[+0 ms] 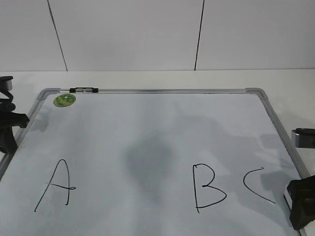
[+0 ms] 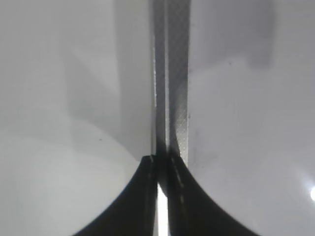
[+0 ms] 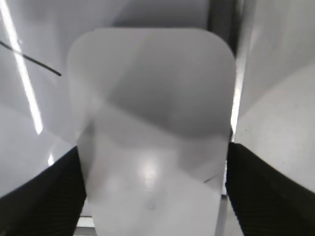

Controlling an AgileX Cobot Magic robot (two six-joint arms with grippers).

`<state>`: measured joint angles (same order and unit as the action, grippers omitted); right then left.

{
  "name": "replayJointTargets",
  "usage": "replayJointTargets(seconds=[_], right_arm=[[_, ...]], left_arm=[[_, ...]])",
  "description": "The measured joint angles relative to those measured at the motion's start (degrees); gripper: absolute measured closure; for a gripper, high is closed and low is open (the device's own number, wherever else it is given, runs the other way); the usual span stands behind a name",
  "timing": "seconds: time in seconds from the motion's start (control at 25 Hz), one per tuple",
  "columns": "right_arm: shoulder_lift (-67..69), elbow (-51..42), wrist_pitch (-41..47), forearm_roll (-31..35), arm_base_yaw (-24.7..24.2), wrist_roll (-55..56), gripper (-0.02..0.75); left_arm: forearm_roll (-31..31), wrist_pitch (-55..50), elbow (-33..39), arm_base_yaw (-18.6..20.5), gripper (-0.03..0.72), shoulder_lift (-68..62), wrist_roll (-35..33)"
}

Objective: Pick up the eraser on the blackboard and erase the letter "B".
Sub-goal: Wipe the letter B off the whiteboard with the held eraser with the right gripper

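- Two grippers sit at opposite edges of the large white dry-erase blackboard with its grey metal frame (image 1: 147,91), which lies flat on the white bench (image 1: 290,81); I read that as both arms kept clear of the writing area.
- My left gripper (image 2: 161,169) hangs over the board's left frame rail, black fingers pressed together with nothing between them; I judge it is parked there, out of the way.
- Near the top left corner I see a round green sticker (image 1: 64,100), and just beside it on the top rail a short black-and-clear clip or marker (image 1: 83,90); I cannot tell which.
- Low on the left is the thin black marker-drawn letter "A" (image 1: 55,186), which I should leave alone.
- Right of centre stands the thin black marker-drawn capital letter "B" (image 1: 208,187), two bulging loops on an upright stroke, fully intact, so no wiping has happened.
- Just right of it is the open-curved black letter "C" (image 1: 257,186), near enough that I judge a wide wipe could smear it.
- My right gripper (image 3: 155,162) is at the board's lower right edge, its black fingers flanking the white flat oblong plastic eraser with rounded corners (image 3: 152,128). They touch or nearly touch its sides; I cannot tell whether they are clamped yet.
- The eraser lies by the right frame rail, glossy on top, a faint mark barely legible.
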<state>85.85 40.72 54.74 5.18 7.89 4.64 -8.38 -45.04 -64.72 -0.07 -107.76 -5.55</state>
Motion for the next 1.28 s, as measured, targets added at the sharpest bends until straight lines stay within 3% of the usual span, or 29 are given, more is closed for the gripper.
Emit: replayJointTargets(seconds=[0.36, 0.92, 1.28], right_arm=[[0.0, 0.0, 0.37, 1.8, 0.0, 0.03, 0.197], [0.11, 0.8, 3.52, 1.22, 0.0, 0.03, 0.21], [-4.7, 8.73, 10.13, 0.85, 0.0, 0.78, 0.211]], left_arm=[[0.0, 0.0, 0.0, 0.0, 0.666, 0.0, 0.0], [0.0, 0.0, 0.0, 0.0, 0.666, 0.0, 0.0], [0.0, 0.0, 0.0, 0.0, 0.666, 0.0, 0.0]])
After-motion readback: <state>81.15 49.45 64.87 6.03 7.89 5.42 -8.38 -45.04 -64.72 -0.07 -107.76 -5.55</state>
